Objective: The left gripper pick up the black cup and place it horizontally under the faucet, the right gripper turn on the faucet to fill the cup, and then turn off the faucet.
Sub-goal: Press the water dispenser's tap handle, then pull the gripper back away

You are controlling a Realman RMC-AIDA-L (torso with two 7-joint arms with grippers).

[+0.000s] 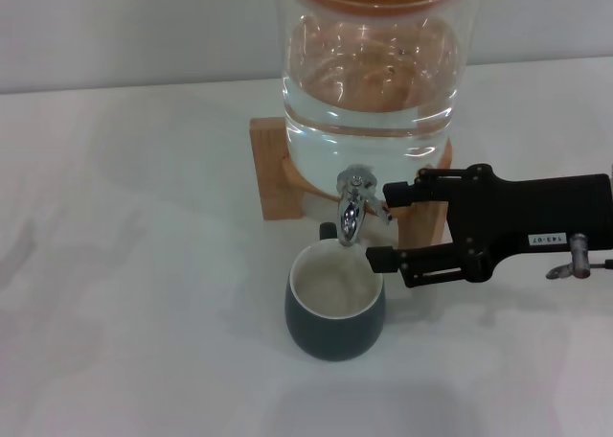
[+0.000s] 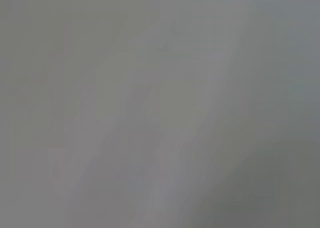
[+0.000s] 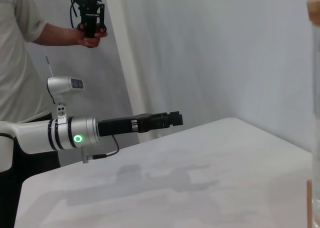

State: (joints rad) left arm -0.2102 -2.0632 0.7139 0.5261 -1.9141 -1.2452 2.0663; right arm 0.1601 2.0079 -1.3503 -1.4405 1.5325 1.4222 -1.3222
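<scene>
Right tool [image 1: 381,222] spread wide, reaching at the chrome faucet [image 1: 351,207] to work its lever. Black cup [image 1: 335,303] upright on the tabletop [image 1: 144,293], just below the tool's lower finger, under the spout to catch water. Left tool [image 3: 172,119] parked well apart; finger state unclear.

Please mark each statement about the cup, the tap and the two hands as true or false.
1. The black cup stands upright under the faucet. True.
2. The right hand grips the cup. False: it is beside the faucet, fingers open, apart from the cup.
3. The glass dispenser holds water. True.
4. The left hand holds the cup. False: it hovers over the table edge, away from it.
5. The dispenser sits directly on the table. False: it rests on a wooden stand.
</scene>
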